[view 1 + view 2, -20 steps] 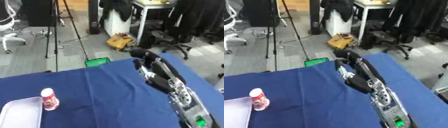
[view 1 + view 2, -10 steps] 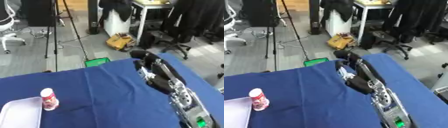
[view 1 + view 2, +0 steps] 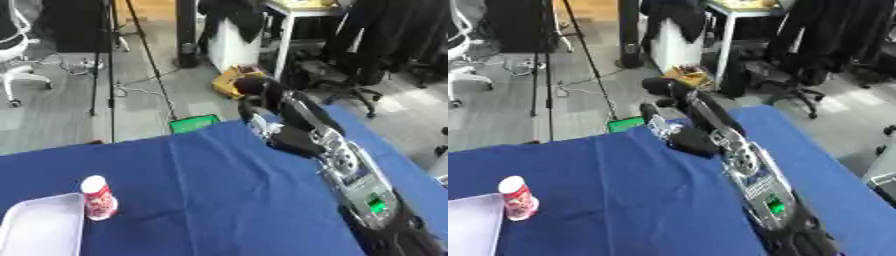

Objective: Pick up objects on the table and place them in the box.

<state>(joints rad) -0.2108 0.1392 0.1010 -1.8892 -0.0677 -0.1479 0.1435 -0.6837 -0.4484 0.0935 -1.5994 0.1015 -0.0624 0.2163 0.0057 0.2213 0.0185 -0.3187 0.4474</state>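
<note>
The right hand (image 3: 267, 107) is reaching out over the far edge of the blue-covered table (image 3: 219, 190), with its arm running in from the lower right corner and a small green light glowing on the forearm. The hand's dark fingers (image 3: 656, 114) are curling downward at the table's rim, but whether they are pinching anything cannot be told; something pale is showing just beneath them, too unclear to name.

Well to the left of the fingers and nearer the robot, a small white cup with a red print is standing upside down on the cloth. Touching or just beside it, farther left still, the white box (image 3: 35, 230) is lying at the lower left corner, only partly showing.

Beyond the fingers, on the grey floor just past the table edge, a green object (image 3: 194, 123) is lying flat.
</note>
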